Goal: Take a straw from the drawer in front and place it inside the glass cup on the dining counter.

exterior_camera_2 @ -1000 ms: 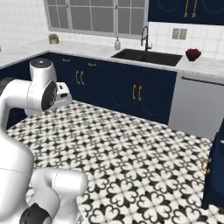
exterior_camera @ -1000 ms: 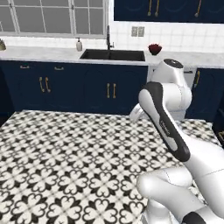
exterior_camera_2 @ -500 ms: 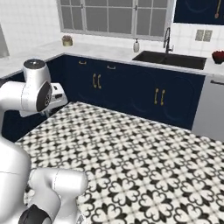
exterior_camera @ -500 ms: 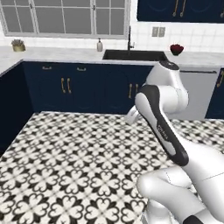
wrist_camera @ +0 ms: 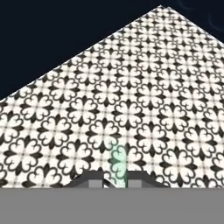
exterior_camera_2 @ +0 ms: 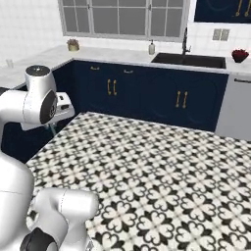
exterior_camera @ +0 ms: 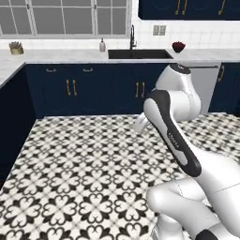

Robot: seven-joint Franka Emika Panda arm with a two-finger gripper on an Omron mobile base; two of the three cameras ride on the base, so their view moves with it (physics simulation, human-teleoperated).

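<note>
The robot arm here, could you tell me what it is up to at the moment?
The arm is folded above the patterned kitchen floor, facing the navy cabinets and the sink. In the hand view its pincer is shut on a thin pale straw, which pokes out between the fingertips over the tiles. It looks to be carrying the straw somewhere.

- Patterned tile floor (exterior_camera: 84, 173) lies open and bare across the middle of the room; nothing stands on it ahead of the arm.
- Far side closed off by a run of navy cabinet doors (exterior_camera: 70, 89) under a marble worktop (exterior_camera: 65, 55).
- On that worktop: sink (exterior_camera: 139, 54) with tall faucet (exterior_camera: 133, 36), soap bottle (exterior_camera: 102, 45), red bowl (exterior_camera: 178, 46).
- Left flank: a second navy cabinet run (exterior_camera_2: 29, 139) sits well away from the gripper (exterior_camera_2: 51, 128).
- Hand view: open floor below the fingertips (wrist_camera: 94, 183), dark cabinet wall (wrist_camera: 52, 39) beyond.
</note>
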